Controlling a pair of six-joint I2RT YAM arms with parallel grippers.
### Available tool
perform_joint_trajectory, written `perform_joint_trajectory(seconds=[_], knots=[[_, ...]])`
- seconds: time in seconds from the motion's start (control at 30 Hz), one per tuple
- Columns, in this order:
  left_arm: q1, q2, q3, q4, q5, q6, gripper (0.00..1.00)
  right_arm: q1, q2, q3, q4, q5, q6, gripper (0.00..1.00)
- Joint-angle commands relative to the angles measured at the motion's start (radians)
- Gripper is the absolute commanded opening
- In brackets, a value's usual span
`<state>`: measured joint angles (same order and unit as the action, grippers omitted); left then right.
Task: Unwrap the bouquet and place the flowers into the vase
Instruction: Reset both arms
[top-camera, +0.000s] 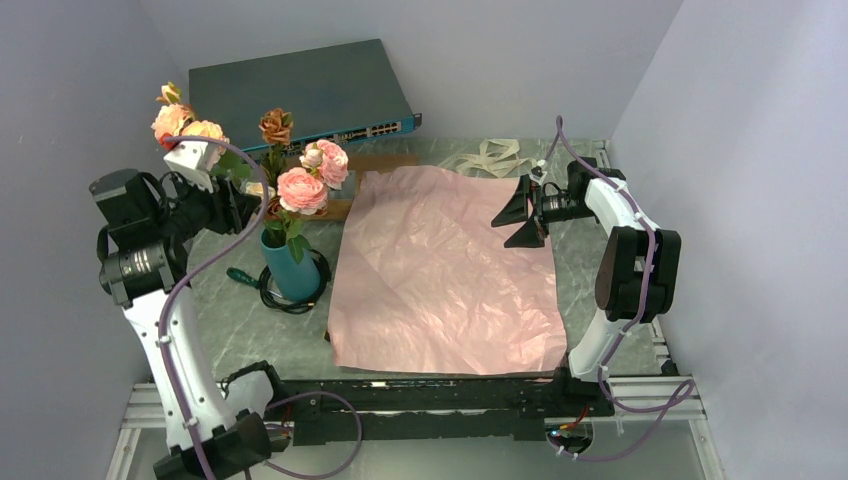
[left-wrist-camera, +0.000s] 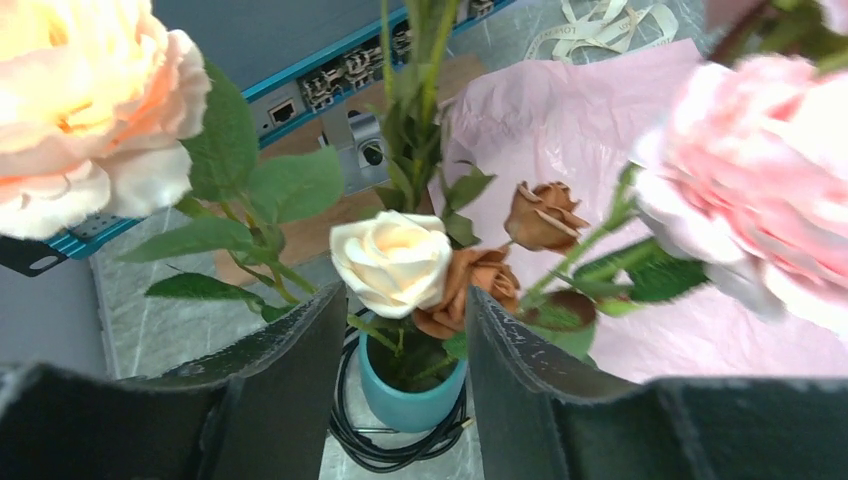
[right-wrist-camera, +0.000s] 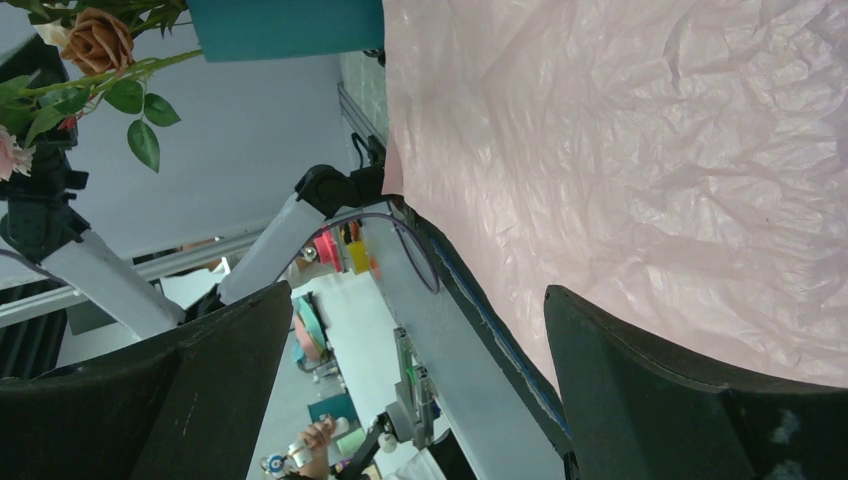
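No wrapped bouquet is in view. The pink wrapping paper (top-camera: 440, 270) lies spread flat on the table. The flowers (top-camera: 302, 190), pink, peach and rust roses on green stems, stand in the teal vase (top-camera: 292, 272). My left gripper (top-camera: 245, 205) hovers above and left of the vase. In the left wrist view it (left-wrist-camera: 405, 300) is open with nothing between its fingers, and a cream rose (left-wrist-camera: 390, 260) and the vase (left-wrist-camera: 410, 395) show through the gap. My right gripper (top-camera: 500, 234) hangs open and empty over the paper's far right edge, and in its own view it (right-wrist-camera: 417, 295) looks past the paper (right-wrist-camera: 620, 150).
A black cable coil (top-camera: 290, 300) rings the vase's foot. A blue network switch (top-camera: 300, 90) leans at the back. The cream ribbon (top-camera: 490, 155) lies loose behind the paper. A brown board (top-camera: 385, 163) sits under the paper's far left corner.
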<state>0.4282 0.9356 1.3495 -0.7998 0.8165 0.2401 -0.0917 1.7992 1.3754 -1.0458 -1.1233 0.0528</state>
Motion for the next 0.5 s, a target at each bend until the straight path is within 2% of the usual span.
perform_joint_trajectory(seconds=[0.0, 0.23, 0.47], knots=[[-0.001, 0.053, 0.03, 0.11, -0.013, -0.075, 0.55, -0.003, -0.004, 0.011, 0.006, 0.003, -0.018, 0.99], [-0.002, 0.107, 0.039, 0.109, -0.021, -0.078, 0.57, -0.009, 0.008, 0.019, -0.002, 0.002, -0.026, 0.99], [-0.001, 0.073, 0.0, 0.034, -0.053, 0.002, 0.47, -0.02, 0.025, 0.023, -0.006, -0.002, -0.031, 0.99]])
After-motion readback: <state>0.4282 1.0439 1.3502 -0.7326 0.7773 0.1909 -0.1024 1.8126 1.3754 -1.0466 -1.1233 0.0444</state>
